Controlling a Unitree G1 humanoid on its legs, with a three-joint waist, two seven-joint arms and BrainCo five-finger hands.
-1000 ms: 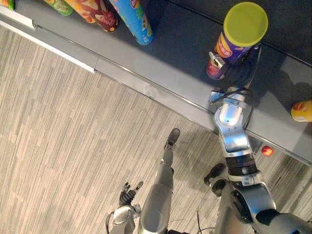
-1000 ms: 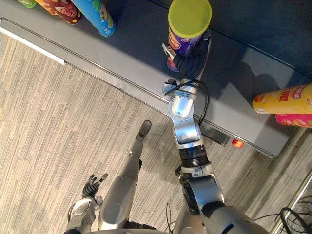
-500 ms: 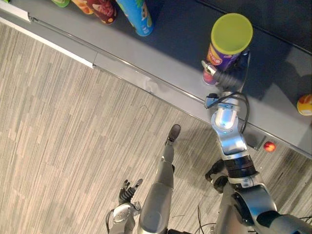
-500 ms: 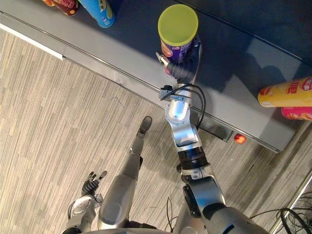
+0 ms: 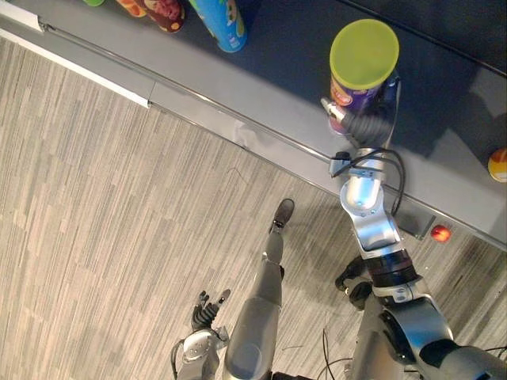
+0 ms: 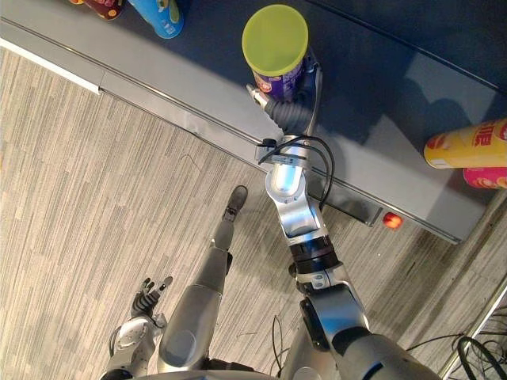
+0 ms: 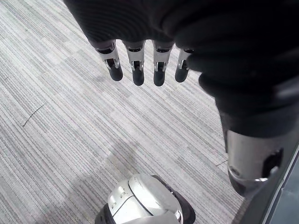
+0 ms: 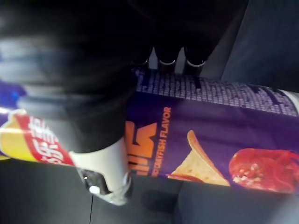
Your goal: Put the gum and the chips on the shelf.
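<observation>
Chips can (image 5: 363, 67), yellow-green lid, purple label picturing chip, held upright above shelf (image 5: 261, 71). Right hand (image 5: 366, 127) gripping its lower part, fingers and thumb curling round. Blue can (image 5: 223, 22) and red can (image 5: 165, 12) standing well off to hand's left, yellow can (image 6: 467, 146) showing off to its right. Left hand (image 7: 140, 23) hanging over floor (image 5: 95, 198), fingers relaxed, holding nothing.
</observation>
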